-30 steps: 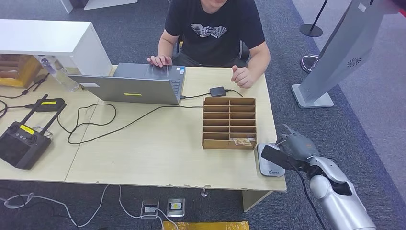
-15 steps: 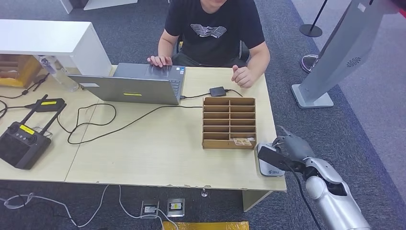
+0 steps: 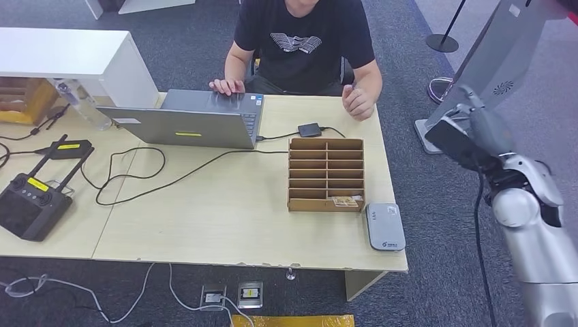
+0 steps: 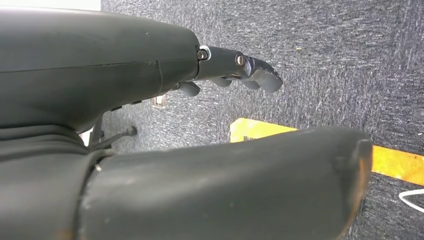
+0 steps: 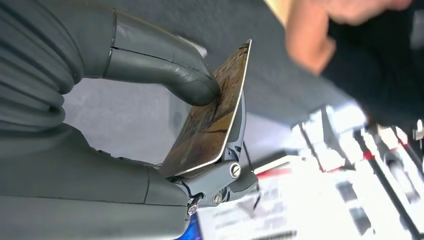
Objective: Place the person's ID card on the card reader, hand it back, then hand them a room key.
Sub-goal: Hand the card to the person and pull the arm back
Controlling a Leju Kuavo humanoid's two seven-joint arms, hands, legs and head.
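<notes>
My right hand [image 3: 477, 133] is raised off the table's right side and pinches the ID card [image 3: 452, 142]. In the right wrist view the card [image 5: 214, 112], with a brownish printed face, sits between the thumb [image 5: 165, 65] and the fingers. The grey card reader [image 3: 385, 227] lies bare at the table's front right corner. A wooden slotted box [image 3: 326, 174] beside it has a room key card [image 3: 345, 201] in its front right slot. The person [image 3: 303, 41] sits across the table, one hand [image 3: 359, 102] at the far right edge. My left hand [image 4: 240, 70] hangs over the carpet, holding nothing.
An open laptop [image 3: 194, 119] with a cable and a small black adapter [image 3: 309, 129] sits in front of the person. A black remote controller [image 3: 31, 201] lies at the table's left. A grey kiosk stand [image 3: 487, 75] rises behind my raised hand.
My right hand has lifted off the card reader and swung up and to the right with the card. The reader is now uncovered. The person's hand shifted slightly along the table edge.
</notes>
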